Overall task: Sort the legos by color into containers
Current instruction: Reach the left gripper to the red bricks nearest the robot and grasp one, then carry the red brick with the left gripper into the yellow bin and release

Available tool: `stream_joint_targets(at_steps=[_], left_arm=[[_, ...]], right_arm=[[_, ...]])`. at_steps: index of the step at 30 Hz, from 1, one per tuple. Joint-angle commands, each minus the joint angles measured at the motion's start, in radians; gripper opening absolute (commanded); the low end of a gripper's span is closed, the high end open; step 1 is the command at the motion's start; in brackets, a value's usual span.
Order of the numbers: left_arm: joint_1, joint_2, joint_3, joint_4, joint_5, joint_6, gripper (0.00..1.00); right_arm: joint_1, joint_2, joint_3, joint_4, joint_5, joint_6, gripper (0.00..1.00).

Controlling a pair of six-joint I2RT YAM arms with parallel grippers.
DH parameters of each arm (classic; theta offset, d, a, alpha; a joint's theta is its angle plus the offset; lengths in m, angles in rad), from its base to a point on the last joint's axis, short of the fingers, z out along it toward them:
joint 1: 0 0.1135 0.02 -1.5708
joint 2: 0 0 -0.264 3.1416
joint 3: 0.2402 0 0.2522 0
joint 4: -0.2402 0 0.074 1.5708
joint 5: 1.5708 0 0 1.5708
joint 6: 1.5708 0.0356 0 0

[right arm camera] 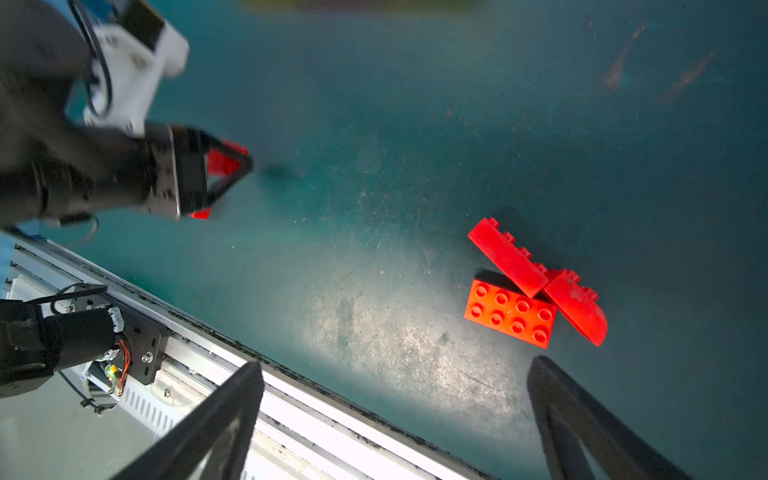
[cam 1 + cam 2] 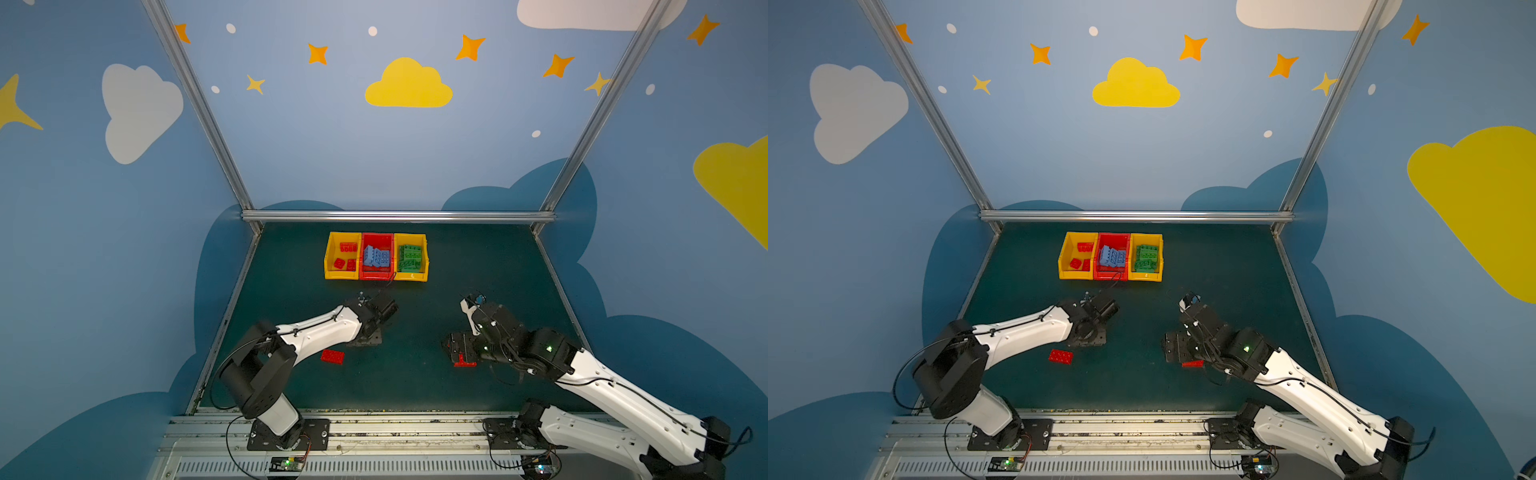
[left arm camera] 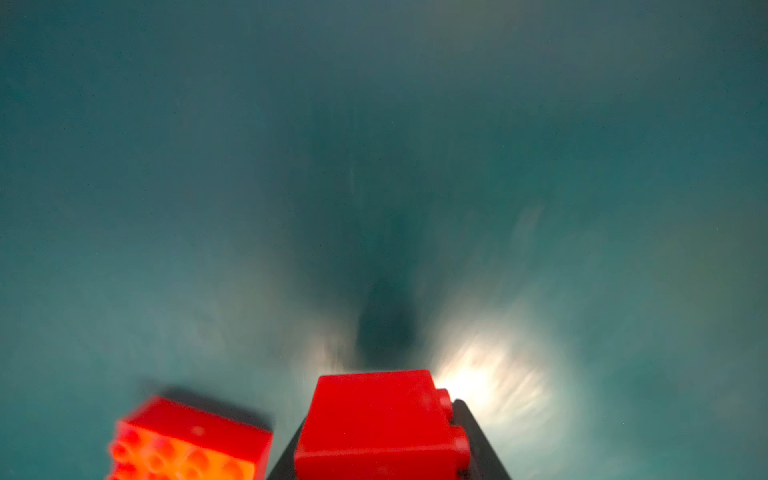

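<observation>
A red brick (image 3: 378, 424) is clamped in the left jaws with its studs turned sideways, over the near half of the counter (image 2: 415, 324). Its home, the left yellow bin (image 2: 340, 275), already holds red bricks. It lies ahead of those jaws, farther from the arm's base and a little to the left, so I judge the carry goes forward and over the near wall.

A second red brick (image 2: 332, 356) lies flat beside the left arm (image 2: 320, 332), its long axis roughly across the counter. Three more red bricks (image 1: 536, 286) are piled just ahead of the right jaws, which stand wide open and empty.

Blue bricks fill the red bin (image 2: 376, 276) and green ones the right yellow bin (image 2: 424, 257). No writing is readable; a mark on that bin's front is too small to tell.
</observation>
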Motion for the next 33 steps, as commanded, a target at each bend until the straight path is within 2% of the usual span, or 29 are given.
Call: stream_joint_targets(at_steps=[1,6,12,17,22,24,26,29,33], left_arm=[[0.1,0.036,0.112,-0.055,-0.024,0.098,0.3],[0.246,0.141,0.329,-0.093,0.011,0.178,0.31],[0.395,0.343,0.613,-0.149,0.058,0.23,0.32],[0.471,0.53,0.855,-0.207,0.09,0.261,0.34],[0.499,0.696,1.098,-0.277,0.123,0.283,0.37],[0.503,0.761,1.21,-0.316,0.132,0.293,0.44],[0.503,0.824,1.331,-0.359,0.138,0.298,0.65],[0.504,0.866,1.423,-0.393,0.158,0.303,0.72],[0.504,0.829,1.395,-0.376,0.161,0.304,0.77]], right_arm=[[-0.012,0.026,0.068,-0.016,0.015,-0.052,0.97],[-0.046,0.091,0.135,-0.004,-0.026,-0.102,0.97],[-0.109,0.198,0.225,0.03,-0.089,-0.147,0.97],[-0.167,0.285,0.275,0.051,-0.13,-0.172,0.97],[-0.214,0.362,0.32,0.058,-0.151,-0.183,0.97],[-0.229,0.386,0.335,0.061,-0.157,-0.184,0.97],[-0.238,0.406,0.353,0.065,-0.164,-0.184,0.97],[-0.242,0.43,0.372,0.064,-0.168,-0.182,0.97],[-0.243,0.447,0.381,0.062,-0.186,-0.176,0.97]])
